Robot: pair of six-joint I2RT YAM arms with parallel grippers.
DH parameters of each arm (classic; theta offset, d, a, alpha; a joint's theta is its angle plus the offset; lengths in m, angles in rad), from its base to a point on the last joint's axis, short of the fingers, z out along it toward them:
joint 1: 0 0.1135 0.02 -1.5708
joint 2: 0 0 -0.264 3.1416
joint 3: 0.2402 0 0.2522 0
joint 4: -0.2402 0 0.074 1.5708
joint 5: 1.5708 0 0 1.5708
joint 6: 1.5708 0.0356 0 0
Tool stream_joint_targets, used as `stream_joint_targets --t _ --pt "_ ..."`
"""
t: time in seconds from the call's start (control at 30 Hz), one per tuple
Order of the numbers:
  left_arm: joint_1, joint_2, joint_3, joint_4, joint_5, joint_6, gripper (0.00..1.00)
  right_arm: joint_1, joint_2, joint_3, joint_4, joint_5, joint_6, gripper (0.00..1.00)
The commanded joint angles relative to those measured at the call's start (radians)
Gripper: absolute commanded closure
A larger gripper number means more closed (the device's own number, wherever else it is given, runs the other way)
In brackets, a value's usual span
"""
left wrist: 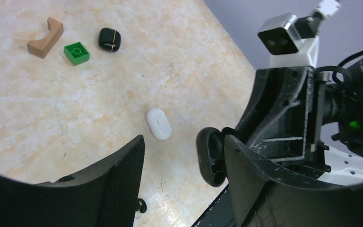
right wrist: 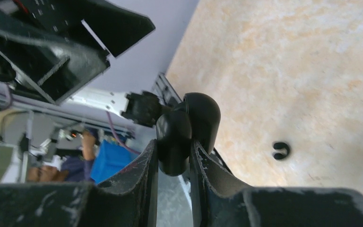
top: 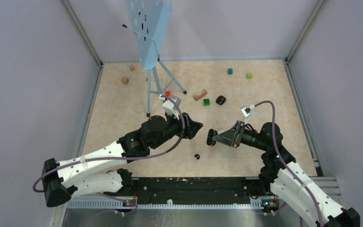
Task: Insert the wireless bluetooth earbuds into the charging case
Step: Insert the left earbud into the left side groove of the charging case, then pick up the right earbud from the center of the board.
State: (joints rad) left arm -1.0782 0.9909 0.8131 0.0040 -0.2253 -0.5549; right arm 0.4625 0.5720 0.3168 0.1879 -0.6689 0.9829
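Note:
My right gripper (top: 219,137) (right wrist: 174,147) is shut on a black charging case (top: 211,137) (right wrist: 175,135), held off the table with its lid (right wrist: 203,117) swung open. The case (left wrist: 212,156) turns its dark hollows toward my left gripper; I cannot tell whether a bud sits inside. My left gripper (top: 196,127) (left wrist: 183,142) stands open just left of the case, with nothing between its fingers. One small black earbud (top: 197,156) (left wrist: 142,205) (right wrist: 280,150) lies on the table below both grippers. A white oval pod (left wrist: 159,123) lies on the table under my right gripper.
A second, closed black case (top: 220,100) (left wrist: 109,39) lies further back beside a green brick (top: 206,101) (left wrist: 76,53) and a wooden arch (top: 200,95) (left wrist: 45,38). A tripod stand (top: 149,90) with a blue plate stands back left. Small coloured and wooden cubes lie near the back wall.

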Motion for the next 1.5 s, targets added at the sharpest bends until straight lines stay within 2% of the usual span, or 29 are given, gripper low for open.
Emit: stream_joint_targets --t 0.0,0.1,0.17,0.27,0.33,0.43,0.57,0.67,0.8,0.97,1.17,1.33,1.47 --pt "0.061 -0.026 -0.039 -0.026 0.05 -0.081 0.34 0.004 -0.045 0.113 -0.256 -0.03 -0.225 1.0" --pt "0.069 -0.02 -0.077 -0.069 0.077 -0.067 0.36 0.002 -0.047 0.155 -0.435 0.04 -0.323 1.0" --pt "0.068 0.013 -0.1 -0.094 0.105 -0.037 0.37 0.002 -0.048 0.151 -0.478 0.063 -0.347 1.0" --pt "0.063 0.106 -0.113 -0.16 0.153 -0.044 0.38 0.001 -0.052 0.132 -0.499 0.095 -0.358 1.0" --pt "0.057 0.16 -0.129 -0.155 0.209 -0.056 0.39 -0.009 -0.051 0.115 -0.497 0.098 -0.36 1.0" --pt "0.037 0.229 -0.134 -0.156 0.22 -0.067 0.41 -0.02 -0.056 0.093 -0.486 0.097 -0.353 1.0" --pt "-0.009 0.323 -0.1 -0.198 0.194 -0.1 0.44 -0.033 -0.069 0.072 -0.475 0.098 -0.338 1.0" --pt "-0.049 0.405 -0.055 -0.253 0.155 -0.207 0.5 -0.041 -0.07 0.068 -0.468 0.098 -0.333 1.0" --pt "-0.097 0.464 -0.004 -0.256 0.086 -0.279 0.53 -0.044 -0.067 0.069 -0.452 0.088 -0.324 1.0" --pt "-0.11 0.552 0.058 -0.25 0.032 -0.251 0.54 -0.043 -0.066 0.077 -0.454 0.083 -0.324 1.0" --pt "-0.112 0.645 0.135 -0.348 -0.025 -0.244 0.54 -0.044 -0.083 0.076 -0.461 0.081 -0.319 1.0" --pt "-0.108 0.658 0.171 -0.432 -0.138 -0.215 0.55 -0.043 -0.088 0.073 -0.461 0.082 -0.312 1.0" --pt "-0.073 0.635 0.15 -0.435 -0.141 -0.182 0.55 -0.044 -0.087 0.075 -0.458 0.084 -0.31 1.0"
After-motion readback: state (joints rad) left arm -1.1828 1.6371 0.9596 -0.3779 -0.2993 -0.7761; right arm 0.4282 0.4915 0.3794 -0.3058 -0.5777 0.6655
